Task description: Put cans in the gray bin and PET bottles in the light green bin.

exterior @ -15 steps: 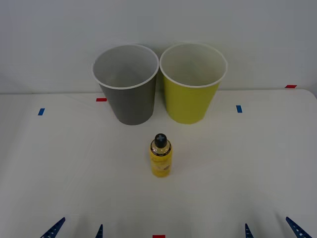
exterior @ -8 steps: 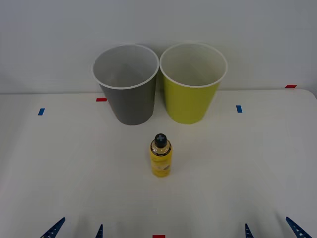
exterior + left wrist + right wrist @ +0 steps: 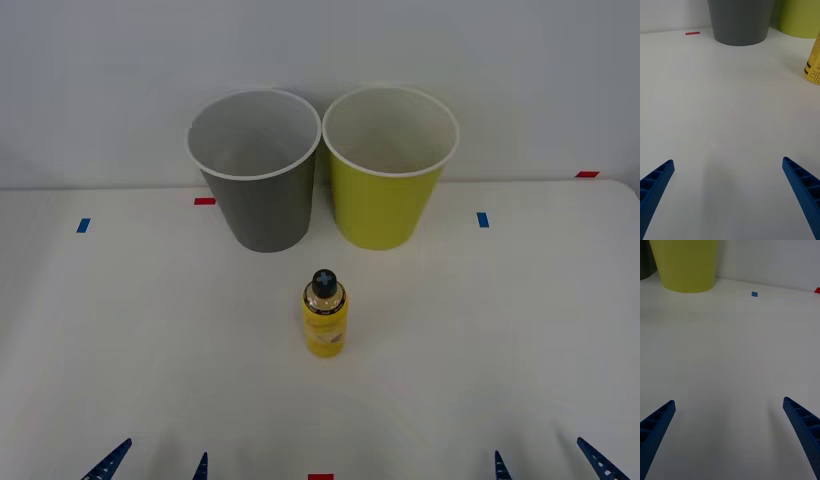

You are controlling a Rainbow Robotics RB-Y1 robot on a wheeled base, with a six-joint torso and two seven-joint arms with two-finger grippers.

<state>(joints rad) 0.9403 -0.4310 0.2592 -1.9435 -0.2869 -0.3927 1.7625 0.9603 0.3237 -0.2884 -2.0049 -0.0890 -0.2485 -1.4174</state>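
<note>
So far nothing has moved: the bottle [image 3: 324,318] stands ahead of our spread left gripper [image 3: 155,462] and right gripper [image 3: 550,460], ungrasped.

I count one PET bottle [image 3: 324,318], one gray bin [image 3: 256,170], one light green bin [image 3: 388,168], two blue tape marks, three red tape marks.

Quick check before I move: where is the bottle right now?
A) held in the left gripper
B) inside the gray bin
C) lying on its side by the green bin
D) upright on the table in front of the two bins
D: the bottle stands upright on the table, in front of the gray bin and green bin, with both the left gripper and right gripper open and empty.
</note>
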